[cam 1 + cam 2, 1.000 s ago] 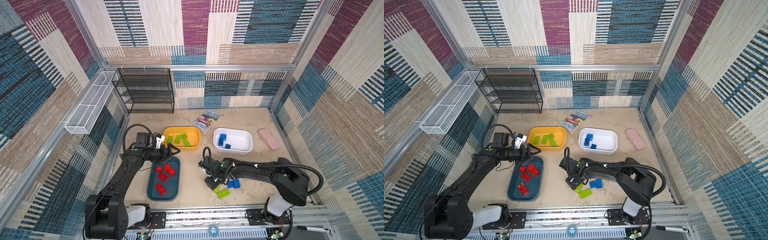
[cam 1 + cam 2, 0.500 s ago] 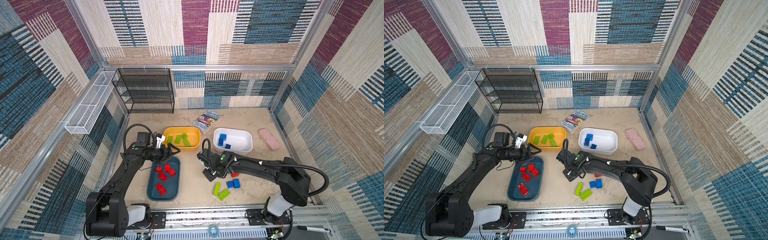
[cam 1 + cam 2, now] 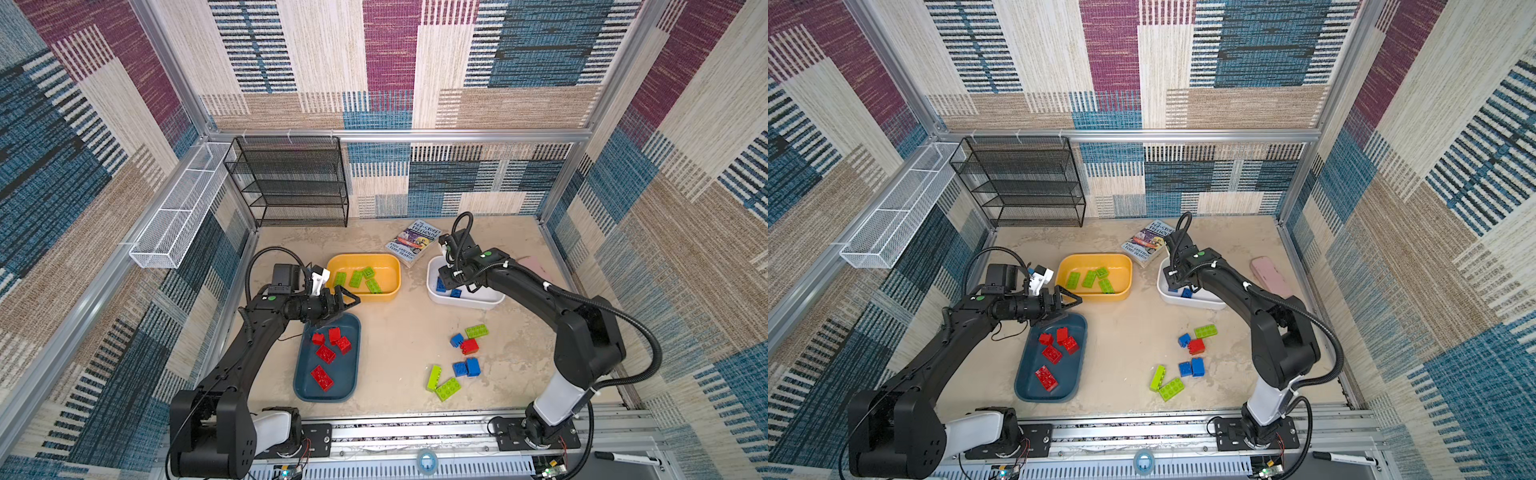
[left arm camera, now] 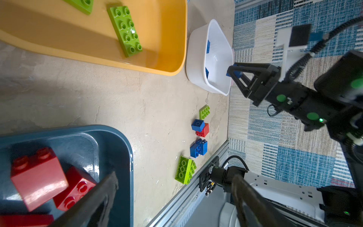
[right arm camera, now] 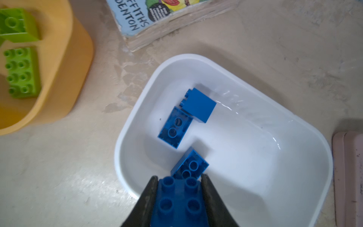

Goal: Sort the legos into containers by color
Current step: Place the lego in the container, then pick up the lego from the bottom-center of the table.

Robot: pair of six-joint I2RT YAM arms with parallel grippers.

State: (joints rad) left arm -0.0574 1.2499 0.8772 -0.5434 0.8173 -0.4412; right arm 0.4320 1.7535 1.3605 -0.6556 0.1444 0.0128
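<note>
- The right gripper pinches a blue square studded plastic brick by two opposite sides, studs facing the wrist camera. It hangs above the white rounded plastic bin, which is toward the bench's far right.
- Three more blue bricks lie in that bin (two show hollow undersides), one of them just under the held brick.
- The left gripper is spread wide and empty over the far end of the dark teal plastic bin at the bench's front left, which holds five red bricks.
- The yellow plastic bin, just beyond the teal one, holds four lime green bricks.
- Toward the front right of the bench, a loose red brick touches a small blue brick, with a green brick just beyond.
- Nearer the front edge are two blue bricks side by side and two long green bricks.
- A paperback book lies just beside the white bin's far-left corner.
- A pink flat case lies by the right edge (the right arm partly hides it in a top view).
- A black wire shelf fills the far-left corner.
</note>
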